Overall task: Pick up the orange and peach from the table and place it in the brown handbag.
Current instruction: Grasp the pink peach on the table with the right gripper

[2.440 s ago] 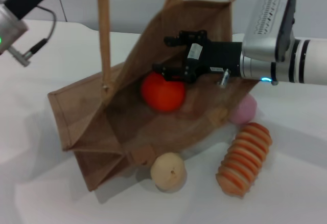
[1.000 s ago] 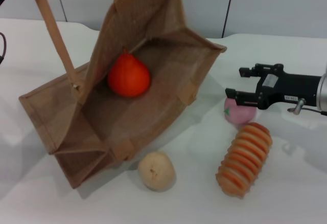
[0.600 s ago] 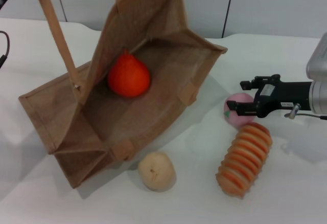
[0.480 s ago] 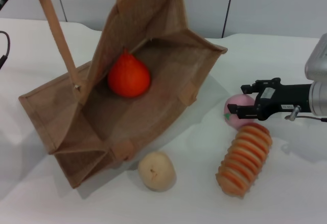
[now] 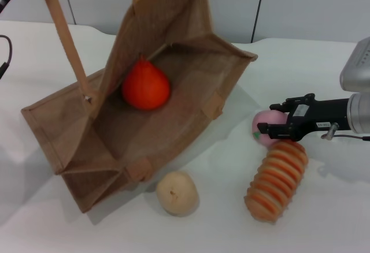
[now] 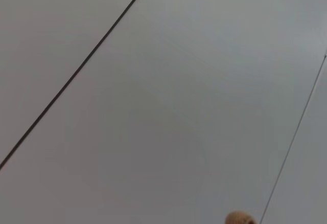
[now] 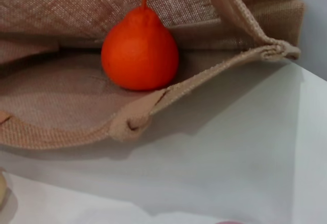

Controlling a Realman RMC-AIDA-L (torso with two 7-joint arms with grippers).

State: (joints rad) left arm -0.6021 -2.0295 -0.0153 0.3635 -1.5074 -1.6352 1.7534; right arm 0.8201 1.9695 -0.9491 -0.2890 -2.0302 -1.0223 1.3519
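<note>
The brown handbag (image 5: 191, 85) lies open on the white table (image 5: 324, 218) at the left and centre, its mouth gaping toward the camera and one long handle (image 5: 63, 33) rising at the far left. The orange (image 5: 145, 85) pear sits inside it, against the far wall of the fabric (the right wrist view shows it there too (image 7: 140, 50), just past the bag's rim (image 7: 168, 98)). The right gripper (image 5: 276, 121) reaches in from the right with its fingers spread, straddling the peach (image 5: 263, 127), which rests on the table right of the bag; whether the fingers touch it cannot be told. Just near of the peach lies a ridged orange-striped loaf (image 5: 276, 178), and a pale beige fruit (image 5: 177, 193) sits by the bag's near edge. The left gripper is out of sight.
</note>
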